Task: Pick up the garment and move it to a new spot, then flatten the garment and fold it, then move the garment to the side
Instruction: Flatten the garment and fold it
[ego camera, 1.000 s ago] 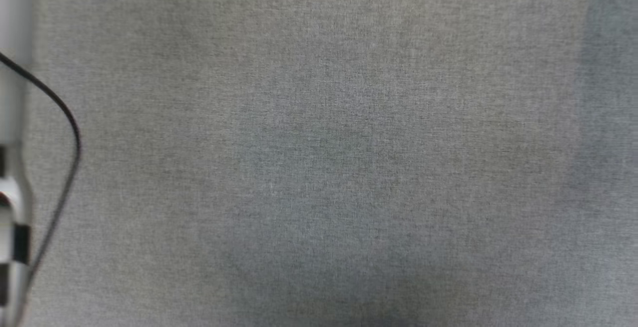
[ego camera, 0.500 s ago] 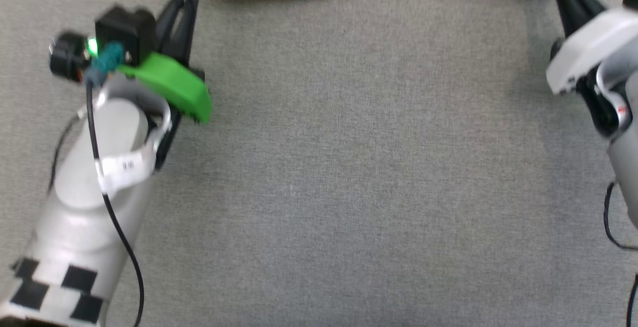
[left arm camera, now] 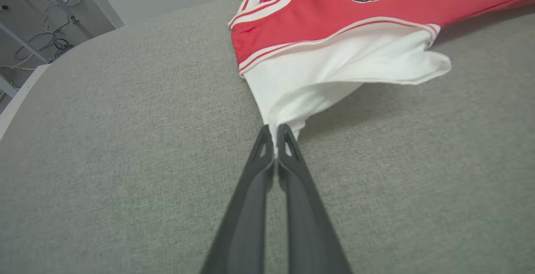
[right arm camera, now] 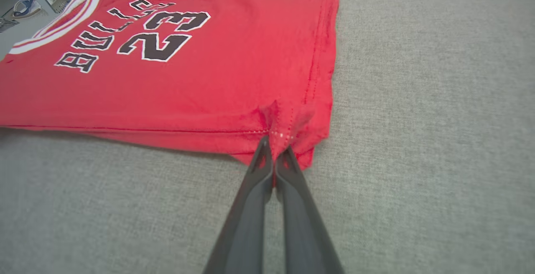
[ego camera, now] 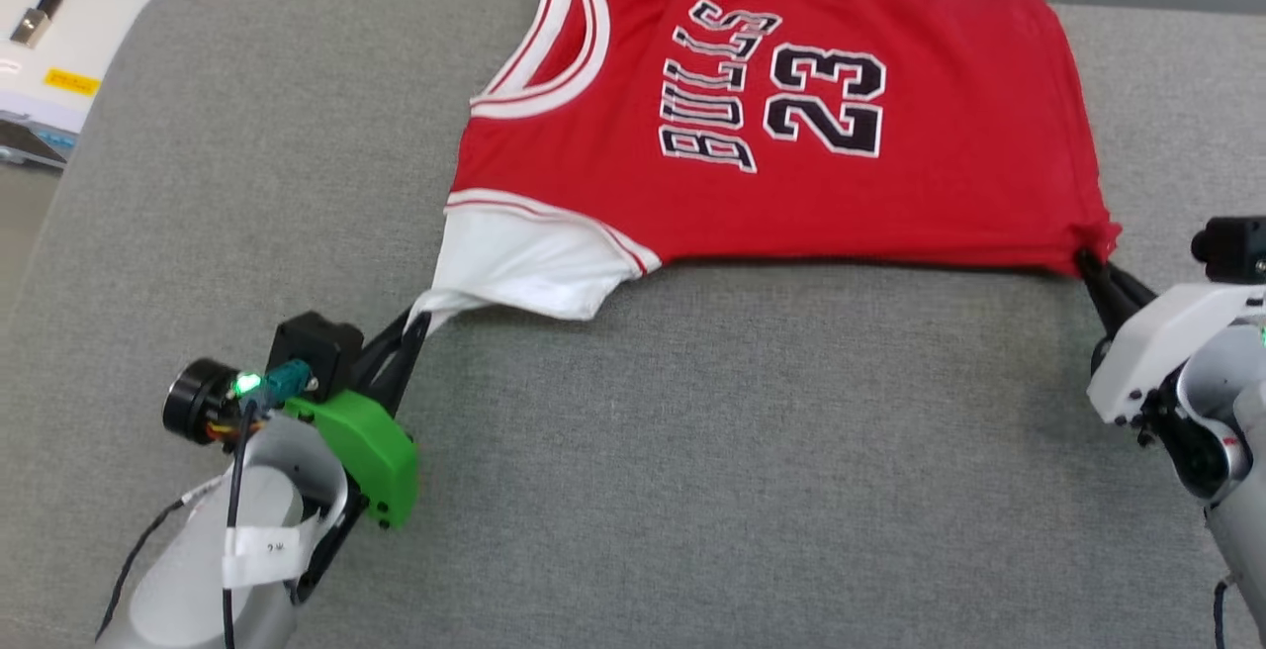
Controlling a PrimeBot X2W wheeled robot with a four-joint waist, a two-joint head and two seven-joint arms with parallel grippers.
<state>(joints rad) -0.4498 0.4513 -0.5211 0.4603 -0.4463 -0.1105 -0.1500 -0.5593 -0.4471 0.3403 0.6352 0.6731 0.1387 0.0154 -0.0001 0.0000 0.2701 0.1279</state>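
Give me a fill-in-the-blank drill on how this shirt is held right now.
The left end effector is shut on the jersey's ____ sleeve.
The right end effector pinches its ____ bottom corner.
The printed number reads ____.
The fabric surface beneath is ____.
Missing: white; red; 23; gray.

Left gripper (left arm camera: 275, 138) pinching white sleeve (left arm camera: 334, 73) of garment (left arm camera: 334, 11) on grey cushion (left arm camera: 125, 140).

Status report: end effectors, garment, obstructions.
Left end effector shut on white sleeve; right end effector shut on hem corner. Garment print-up on grey cushion, stretched between them. White equipment off cushion's left edge, clear of garment.
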